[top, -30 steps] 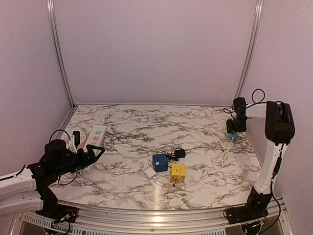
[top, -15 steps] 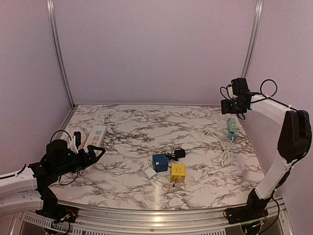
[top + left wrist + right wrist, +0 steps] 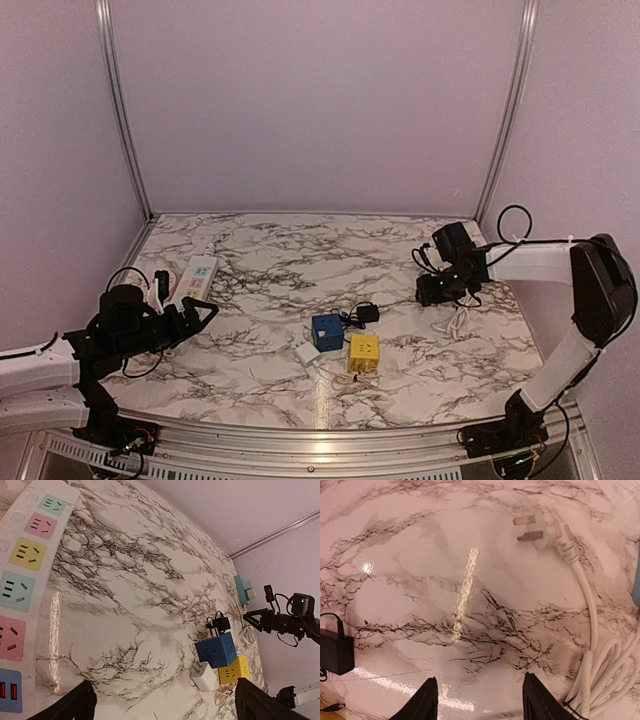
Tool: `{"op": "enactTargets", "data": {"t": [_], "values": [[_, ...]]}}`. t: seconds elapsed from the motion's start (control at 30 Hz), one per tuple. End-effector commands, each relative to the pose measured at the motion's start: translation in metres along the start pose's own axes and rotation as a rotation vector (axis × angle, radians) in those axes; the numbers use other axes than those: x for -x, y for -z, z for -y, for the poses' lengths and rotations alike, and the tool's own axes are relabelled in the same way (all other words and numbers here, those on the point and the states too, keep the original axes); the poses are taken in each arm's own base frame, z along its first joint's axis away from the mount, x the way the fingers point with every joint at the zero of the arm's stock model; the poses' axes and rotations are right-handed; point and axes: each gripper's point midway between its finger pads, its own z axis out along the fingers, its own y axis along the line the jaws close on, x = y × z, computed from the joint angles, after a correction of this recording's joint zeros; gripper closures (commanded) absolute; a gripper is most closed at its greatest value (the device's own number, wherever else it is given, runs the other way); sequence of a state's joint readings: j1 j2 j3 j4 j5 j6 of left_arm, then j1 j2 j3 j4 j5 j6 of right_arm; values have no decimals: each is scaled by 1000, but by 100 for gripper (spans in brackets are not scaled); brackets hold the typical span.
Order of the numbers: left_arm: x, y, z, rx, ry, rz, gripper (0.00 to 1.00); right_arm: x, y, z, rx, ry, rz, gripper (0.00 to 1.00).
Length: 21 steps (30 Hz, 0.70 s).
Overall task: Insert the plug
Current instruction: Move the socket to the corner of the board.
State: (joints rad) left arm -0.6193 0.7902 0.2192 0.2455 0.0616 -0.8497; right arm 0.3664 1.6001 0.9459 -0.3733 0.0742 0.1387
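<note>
The white plug (image 3: 542, 529) lies flat on the marble tabletop (image 3: 280, 260) in the right half of the table, and in the right wrist view we see its metal prongs pointing left. Its white cord (image 3: 590, 605) runs down from it into a bundle of loops at the lower right. The right claw (image 3: 480, 700) hangs low over bare marble short of the plug, its two fingers (image 3: 427, 702) partly open with nothing between them and nothing touching them. From above, we find that claw (image 3: 428, 290) just beside the coiled cord, and its body hides the plug itself there. A black adapter (image 3: 335, 650) sits at the left edge of the wrist view, apart from the fingers. Toward the middle of the table, we see a blue socket cube (image 3: 326, 331) and a yellow socket cube (image 3: 363, 352) close together, with a small white charger (image 3: 307, 355) just beside them. A teal power strip (image 3: 242, 589) shows at the far right in the left wrist view. On the left side, the left claw (image 3: 195, 315) stands wide open and holds nothing, near a long white power strip (image 3: 198, 277) with coloured sockets.
</note>
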Motion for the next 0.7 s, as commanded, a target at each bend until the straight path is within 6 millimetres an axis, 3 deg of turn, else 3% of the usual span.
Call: {"op": "enactTargets", "data": {"t": [0.0,0.23,0.37,0.67], "values": [[13,-2,18,-53,-7,30,1,-7,-6,-11,66,-98,6,46],[12,-2,17,-55,-11,31,1,-43,-15,3,7,-228,-71,46],[9,-2,14,-51,-14,31,1,-62,-17,19,-30,-292,-131,55],[7,-6,14,-62,-16,25,1,-74,9,56,-53,-437,-89,56]]}}
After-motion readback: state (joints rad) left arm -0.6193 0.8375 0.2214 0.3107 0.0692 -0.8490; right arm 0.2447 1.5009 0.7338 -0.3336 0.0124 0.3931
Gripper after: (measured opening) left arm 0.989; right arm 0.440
